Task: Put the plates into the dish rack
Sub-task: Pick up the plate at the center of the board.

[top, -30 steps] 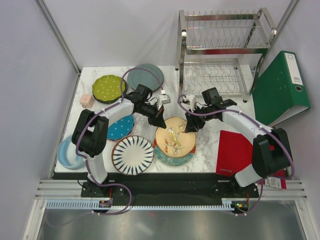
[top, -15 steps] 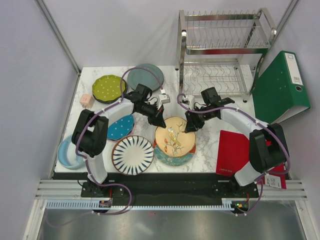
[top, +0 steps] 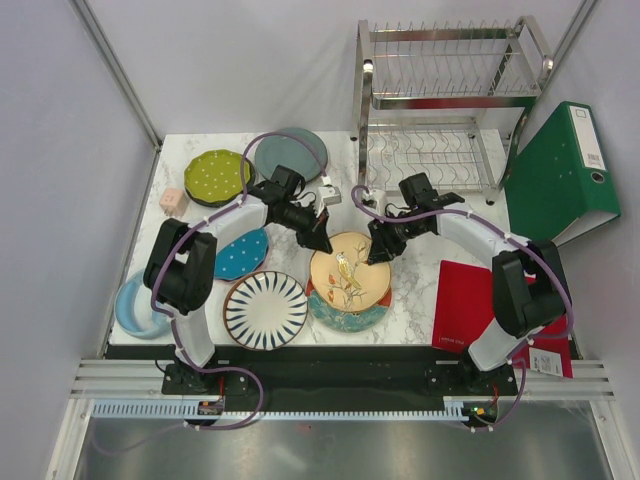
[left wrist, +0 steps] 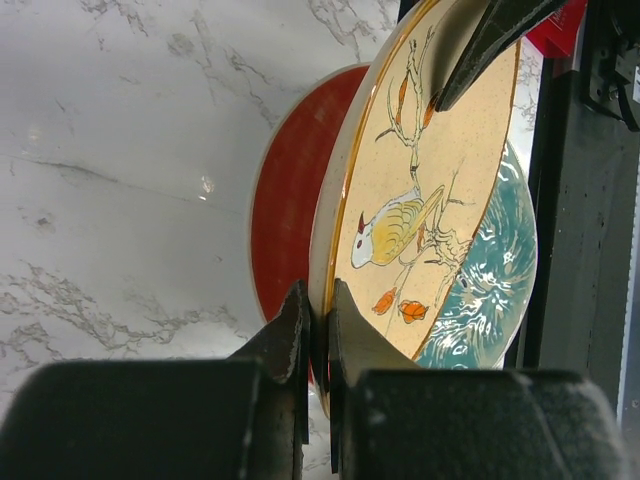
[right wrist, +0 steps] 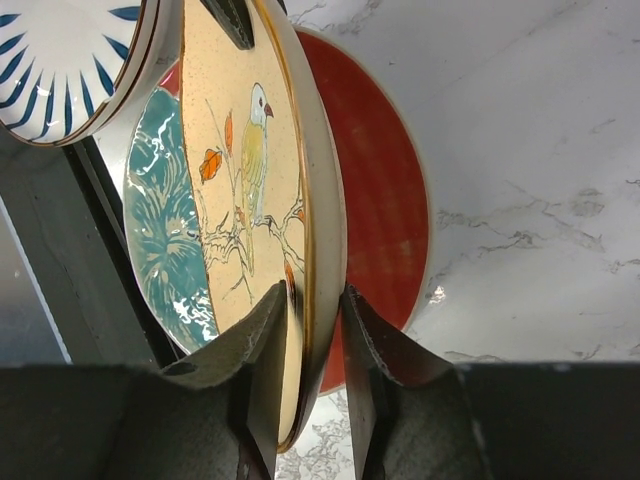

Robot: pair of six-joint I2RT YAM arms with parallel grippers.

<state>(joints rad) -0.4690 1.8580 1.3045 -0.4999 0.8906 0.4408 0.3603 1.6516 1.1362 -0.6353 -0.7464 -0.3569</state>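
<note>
The bird plate (top: 350, 275) sits at the front centre of the table (top: 420, 300), overlapping a lower plate (top: 345, 312) of teal and red. Its far edge appears raised off that lower plate; the near edge seems to rest on it.

The two grip points lie on the far half of the rim, one to the left and one to the right. The line between them runs roughly across the table. The dish rack (top: 450, 100) stands at the back right corner, well apart from the plate and nearer the right arm. Judged from this, the coming move carries the plate up, back and to the right.

The left gripper (top: 322, 240) is pinched almost fully closed on the left part of the rim. The left wrist view shows the rim clamped between its fingers (left wrist: 298, 310).

The right gripper (top: 378, 255) straddles the right part of the rim. Its jaws stand partly open, one finger on each face, and appear to grip.

The striped plate (top: 265, 308) and the binder (top: 560, 175) lie clear.
</note>
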